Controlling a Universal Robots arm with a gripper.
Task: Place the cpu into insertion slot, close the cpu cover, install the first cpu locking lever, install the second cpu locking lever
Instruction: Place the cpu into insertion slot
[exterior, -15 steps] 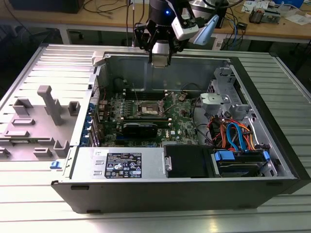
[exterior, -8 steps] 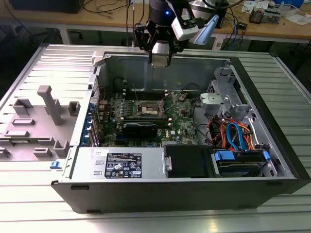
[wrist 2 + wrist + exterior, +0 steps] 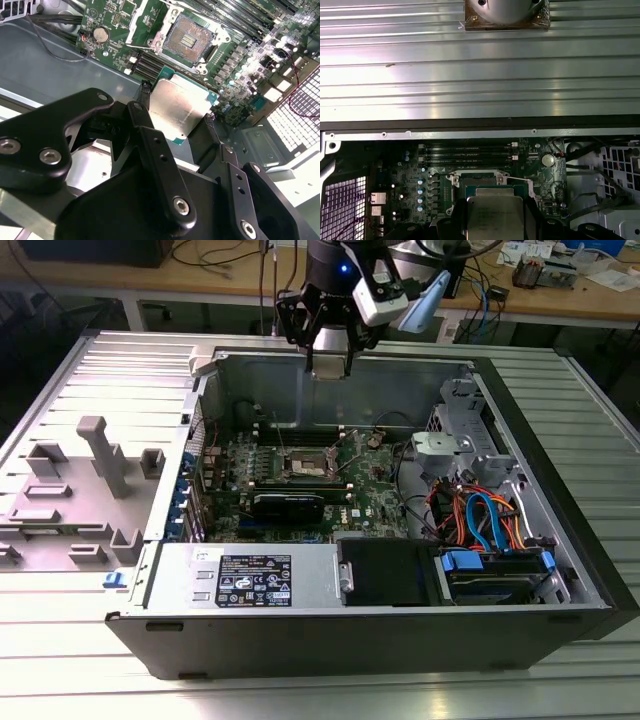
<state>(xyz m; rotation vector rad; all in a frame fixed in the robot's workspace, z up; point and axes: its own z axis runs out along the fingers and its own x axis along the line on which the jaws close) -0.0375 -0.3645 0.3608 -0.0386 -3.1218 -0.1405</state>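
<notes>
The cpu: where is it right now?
In the second wrist view, the cpu is held in the gripper above the green board, short of the empty insertion slot.

A ribbed aluminium table (image 3: 320, 695) spans the scene, with glare along its near edge. A wooden workbench (image 3: 100, 286) with cables (image 3: 215, 254) stands far behind.

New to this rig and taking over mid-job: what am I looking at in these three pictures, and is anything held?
One robot arm works over an open computer case on a ribbed metal table. The exterior view looks on from off the arm; both wrist views ride on the arm, looking past its tool. The tool is shut on the cpu, a flat silvery chip, held above the green board. The insertion slot lies bare, with no chip in it.
</notes>
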